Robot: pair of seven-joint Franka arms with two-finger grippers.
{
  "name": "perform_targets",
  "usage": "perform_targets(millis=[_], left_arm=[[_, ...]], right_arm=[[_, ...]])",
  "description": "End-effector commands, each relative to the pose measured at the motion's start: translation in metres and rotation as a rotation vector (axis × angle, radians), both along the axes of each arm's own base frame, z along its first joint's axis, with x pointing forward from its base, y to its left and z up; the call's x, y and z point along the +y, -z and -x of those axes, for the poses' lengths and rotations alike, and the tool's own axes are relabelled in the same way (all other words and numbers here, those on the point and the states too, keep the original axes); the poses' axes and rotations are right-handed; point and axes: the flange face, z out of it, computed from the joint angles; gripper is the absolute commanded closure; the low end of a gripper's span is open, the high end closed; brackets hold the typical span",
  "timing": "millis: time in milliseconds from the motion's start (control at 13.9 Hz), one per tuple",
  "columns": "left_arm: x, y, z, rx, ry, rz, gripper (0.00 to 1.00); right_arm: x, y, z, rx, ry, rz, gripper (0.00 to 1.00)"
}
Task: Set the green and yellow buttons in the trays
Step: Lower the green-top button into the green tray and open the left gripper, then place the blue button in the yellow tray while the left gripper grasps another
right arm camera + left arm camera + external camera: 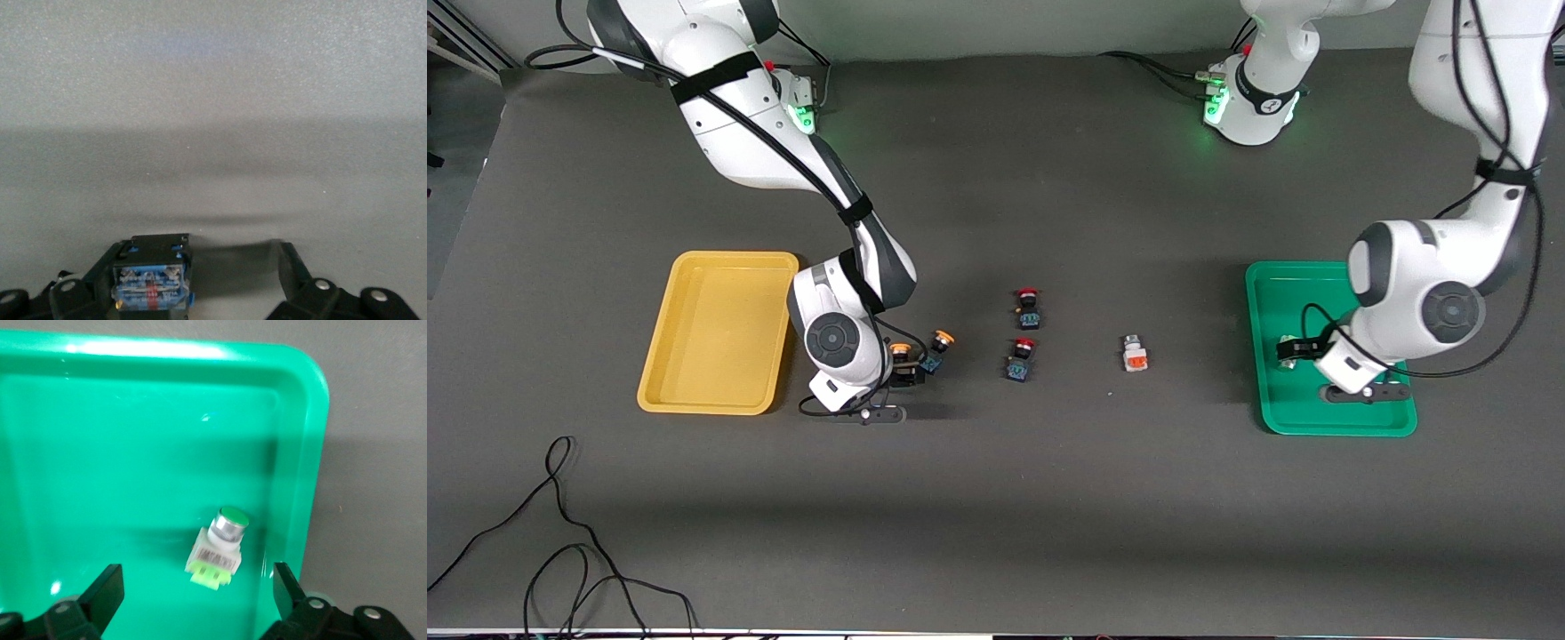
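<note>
The left gripper [197, 587] hangs with jaws spread over the green tray [100, 433], a green-capped button [219, 545] lying loose on the tray floor between them; lifting straight up should avoid nudging it. The right gripper [200, 273], jaws wide, brackets a yellow-capped button [901, 353] on the table beside the yellow tray [716, 331] and should centre before closing.

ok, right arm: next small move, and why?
Probably close the right gripper: its open fingers already straddle a yellow-capped button on the table beside the yellow tray, which holds nothing visible. The left gripper stands open over the green tray, a green button lying inside.
</note>
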Motion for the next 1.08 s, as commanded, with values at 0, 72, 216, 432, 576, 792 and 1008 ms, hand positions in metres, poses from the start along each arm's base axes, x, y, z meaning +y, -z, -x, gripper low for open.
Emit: perform_targets(millis=[0, 72, 216, 432, 576, 792, 1008], left_arm=[[0.001, -0.081, -0.024, 0.039, 0.013, 0.003, 0.0], [-0.002, -0.103, -0.032, 0.038, 0.011, 0.006, 0.0], [-0.018, -0.13, -0.041, 0.01, 0.008, 0.006, 0.0], [-0.085, -0.136, -0.038, -0.007, -0.039, -0.01, 0.0], [-0.151, -0.128, -0.029, -0.007, -0.064, -0.026, 0.0], [-0.233, -0.108, -0.01, -0.042, -0.082, -0.02, 0.0], [-0.283, -0.053, 0.0, -0.083, -0.121, -0.006, 0.0]], right_arm=[[0.002, -0.019, 0.009, -0.012, 0.012, -0.004, 0.01], [0.002, -0.021, 0.011, -0.009, 0.015, -0.004, 0.01], [0.001, -0.023, 0.012, -0.008, 0.0, -0.006, 0.58], [0.0, -0.024, 0.014, -0.005, 0.001, -0.005, 1.0], [-0.001, -0.024, 0.014, -0.004, 0.009, -0.004, 1.0], [-0.02, -0.047, 0.001, -0.014, -0.023, -0.022, 1.0], [-0.071, -0.115, -0.011, 0.049, -0.027, -0.042, 1.0]])
